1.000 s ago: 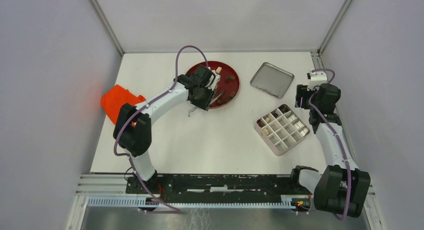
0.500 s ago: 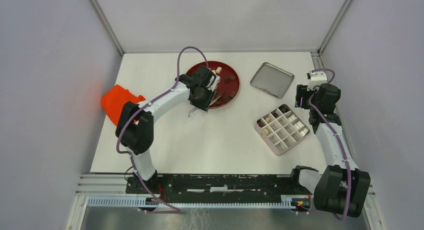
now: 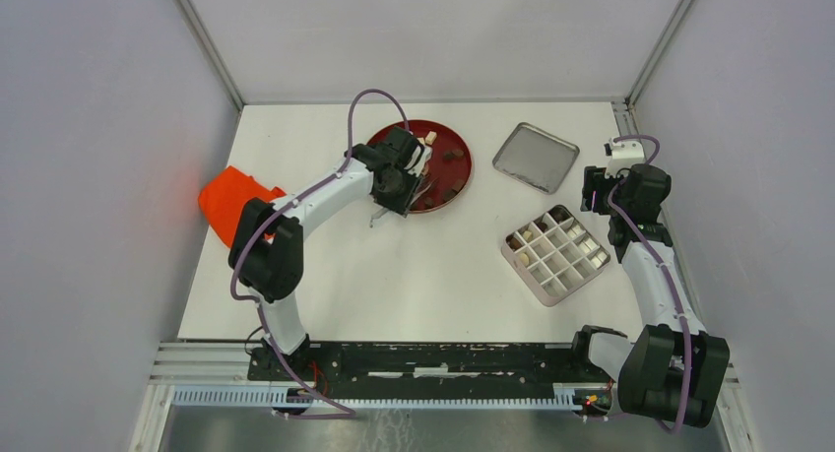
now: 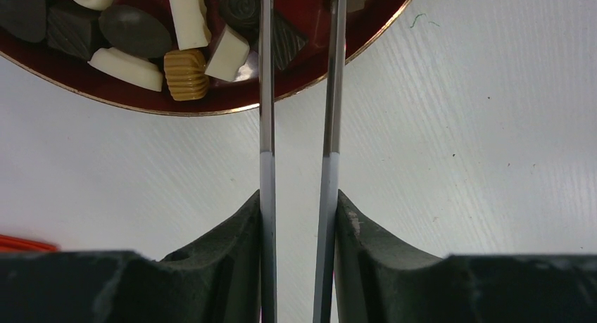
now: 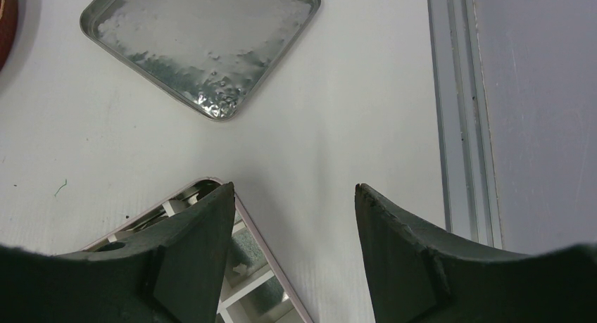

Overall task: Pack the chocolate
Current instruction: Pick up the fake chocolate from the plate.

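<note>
Several pieces of chocolate (image 4: 186, 74), dark, caramel and white, lie on the red plate (image 4: 380, 20), which the top view shows at the back centre (image 3: 463, 173). My left gripper (image 4: 298, 196) is shut on metal tweezers (image 4: 266, 91), whose two arms stay apart and reach over the plate's near rim. Their tips run out of the wrist view. In the top view the left gripper (image 3: 402, 181) hangs over the plate's left edge. My right gripper (image 5: 292, 189) is open and holds nothing, above the table by the divided box (image 3: 556, 255).
The white divided box (image 5: 243, 267) holds a few chocolate pieces (image 3: 516, 242) in cells on both its left and right sides. A square metal tray (image 3: 535, 157) lies behind it, also in the right wrist view (image 5: 204, 41). An orange object (image 3: 231, 201) sits at the table's left edge.
The left arm has shifted slightly over the plate's edge with the tweezers. The right arm has not moved.
</note>
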### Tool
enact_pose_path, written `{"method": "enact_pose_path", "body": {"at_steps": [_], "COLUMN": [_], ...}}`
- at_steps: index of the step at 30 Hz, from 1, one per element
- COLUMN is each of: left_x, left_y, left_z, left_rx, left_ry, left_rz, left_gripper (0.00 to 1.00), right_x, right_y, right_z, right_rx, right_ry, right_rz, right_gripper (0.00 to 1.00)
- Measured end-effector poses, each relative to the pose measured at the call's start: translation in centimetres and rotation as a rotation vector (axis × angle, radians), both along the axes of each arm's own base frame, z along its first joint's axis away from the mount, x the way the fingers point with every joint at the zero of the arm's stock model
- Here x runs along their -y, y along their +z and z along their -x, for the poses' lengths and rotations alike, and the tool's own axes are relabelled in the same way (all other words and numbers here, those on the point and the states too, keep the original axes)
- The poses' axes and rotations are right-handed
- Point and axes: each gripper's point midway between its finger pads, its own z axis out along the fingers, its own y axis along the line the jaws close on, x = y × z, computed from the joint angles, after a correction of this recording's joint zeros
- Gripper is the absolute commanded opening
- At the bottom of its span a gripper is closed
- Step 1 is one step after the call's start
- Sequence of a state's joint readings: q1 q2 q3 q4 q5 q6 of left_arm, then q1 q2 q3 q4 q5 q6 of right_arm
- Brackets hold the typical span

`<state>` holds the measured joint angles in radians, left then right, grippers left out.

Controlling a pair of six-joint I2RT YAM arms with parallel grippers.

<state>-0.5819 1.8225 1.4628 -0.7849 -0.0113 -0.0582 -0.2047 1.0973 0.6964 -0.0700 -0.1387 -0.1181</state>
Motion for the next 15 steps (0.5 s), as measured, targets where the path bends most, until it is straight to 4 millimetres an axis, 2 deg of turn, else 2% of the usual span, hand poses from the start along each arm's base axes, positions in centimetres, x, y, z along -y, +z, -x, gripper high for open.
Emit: {"method": "enact_pose_path", "body": {"at_steps": [10, 15], "left_x": [-0.4, 0.3], "left_y": [0.4, 2.7], "left_z": [-0.2, 0.3], "left_rx": [0.011, 0.043], "left_ry": [0.015, 0.024], "left_rz": [-0.006, 0.075], "left_gripper": [0.02, 0.02], "right_x": [0.0, 0.0], "right_y": [0.0, 0.0], "right_z": [0.0, 0.0], "right_rx": [0.000, 0.000], "right_ry": [0.000, 0.001], "right_rz": [0.000, 0.001], "right_gripper": [0.69, 0.69]}}
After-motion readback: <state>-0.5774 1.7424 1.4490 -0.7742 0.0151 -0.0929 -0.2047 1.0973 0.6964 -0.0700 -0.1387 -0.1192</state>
